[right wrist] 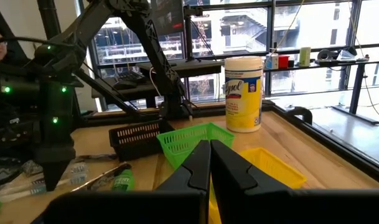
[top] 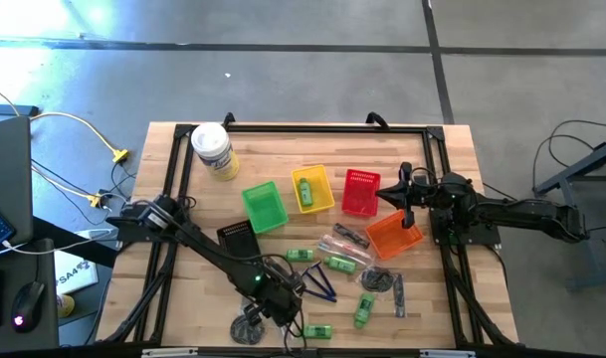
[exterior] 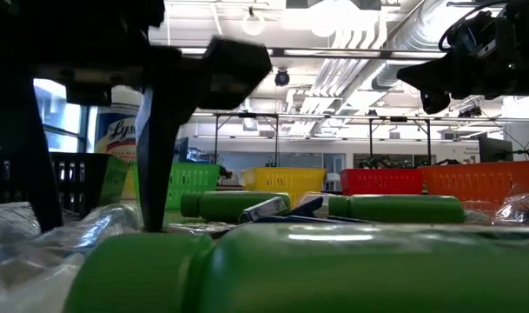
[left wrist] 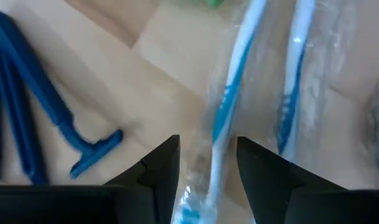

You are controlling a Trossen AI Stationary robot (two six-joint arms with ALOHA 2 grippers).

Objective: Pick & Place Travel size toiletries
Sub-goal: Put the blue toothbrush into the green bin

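Note:
My left gripper [top: 283,298] [left wrist: 208,165] is low over the table's near middle and open. Its fingers stand on either side of a blue-and-white toothbrush in clear wrap [left wrist: 226,99]; I see no plain touch. A second wrapped toothbrush [left wrist: 293,87] lies alongside it, and dark blue razors [left wrist: 33,106] [top: 320,283] lie flat close by. Green mini bottles [top: 300,256] [top: 364,310] [exterior: 333,269] lie on the wood, and one green bottle [top: 305,189] lies in the yellow basket. My right gripper [top: 402,194] [right wrist: 209,165] is shut, hovering between the red and orange baskets.
Green [top: 265,206], yellow [top: 320,202], red [top: 361,192], orange [top: 393,235] and black [top: 238,239] baskets sit across the middle. A white canister with a yellow label [top: 213,151] stands at the far left. Clear wrapped pieces [top: 337,244] and dark combs [top: 398,295] lie near the right. A black frame rims the table.

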